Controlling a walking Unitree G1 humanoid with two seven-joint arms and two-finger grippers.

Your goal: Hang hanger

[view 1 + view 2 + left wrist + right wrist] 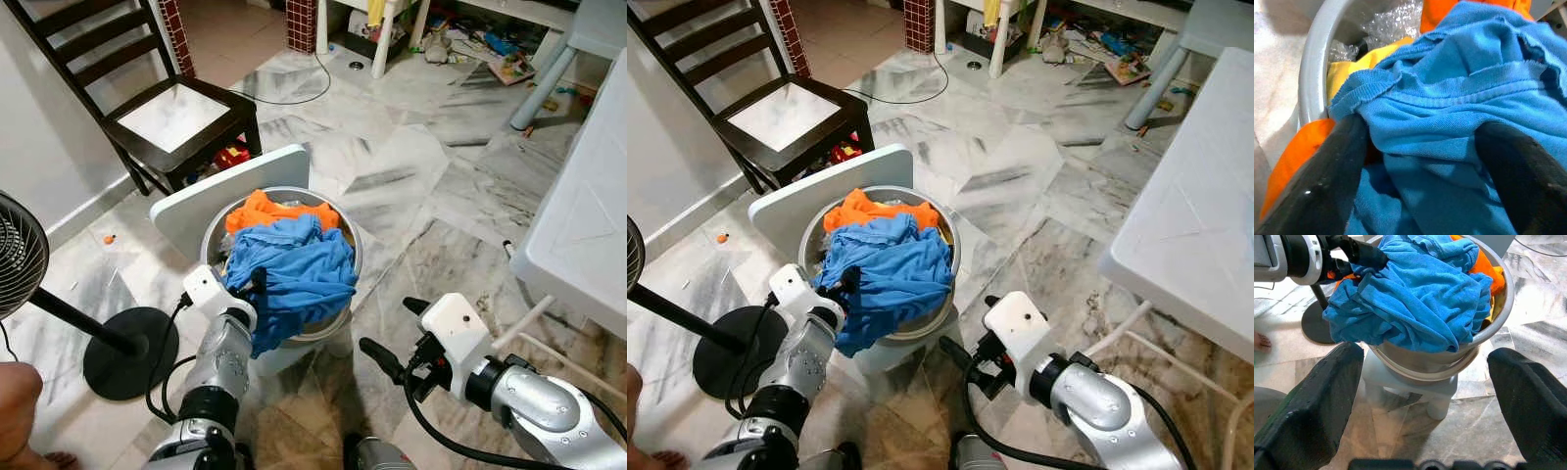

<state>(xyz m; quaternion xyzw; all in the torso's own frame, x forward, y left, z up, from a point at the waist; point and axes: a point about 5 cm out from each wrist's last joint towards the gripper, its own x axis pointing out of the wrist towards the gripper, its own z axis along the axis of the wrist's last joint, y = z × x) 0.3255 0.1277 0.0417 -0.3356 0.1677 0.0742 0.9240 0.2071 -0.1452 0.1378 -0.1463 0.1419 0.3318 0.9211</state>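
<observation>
On the marble floor (411, 186), open room lies right of the steel basin (345, 235), which sits on a white stool (1400, 387). Left claw (257, 284) at the basin's near rim, fingers spread into the blue shirt (294, 269). Right claw (387, 338) released, hovering near the stool; hanger can't be made out.

The blue shirt (294, 274) is soft, matt cloth with a ribbed edge. The orange cloth (269, 211) looks soft too. The basin (1484, 333) is smooth, dull grey metal. The floor (411, 186) is shiny marble tile. The chair (176, 117) is dark, glossy wood.
</observation>
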